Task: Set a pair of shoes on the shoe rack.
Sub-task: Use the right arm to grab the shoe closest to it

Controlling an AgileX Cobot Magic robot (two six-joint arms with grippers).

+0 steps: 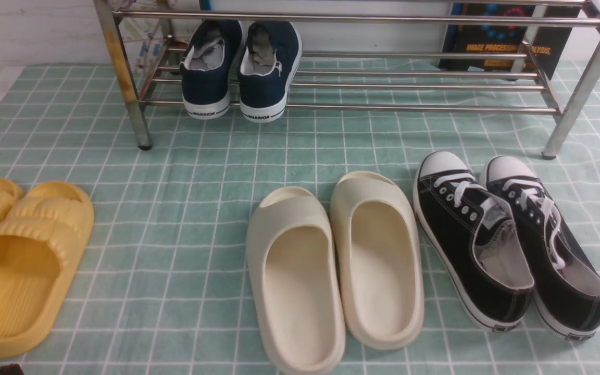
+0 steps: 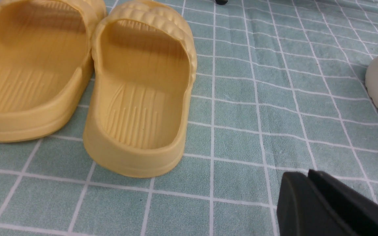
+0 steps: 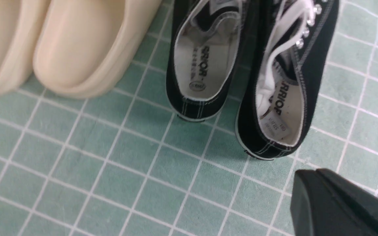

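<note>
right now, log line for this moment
black sneakers: on cloth, off shoe rack | left tool: shut, empty | right tool: shut, empty

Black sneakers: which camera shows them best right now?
Front view: both black sneakers show whole, toes toward the shoe rack. Right wrist view catches only their heels and insoles; left wrist view shows none.

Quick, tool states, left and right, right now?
Left tool: closed, holding nothing, near the yellow slides.
Right tool: closed, holding nothing, near the heels of the black sneakers.
</note>
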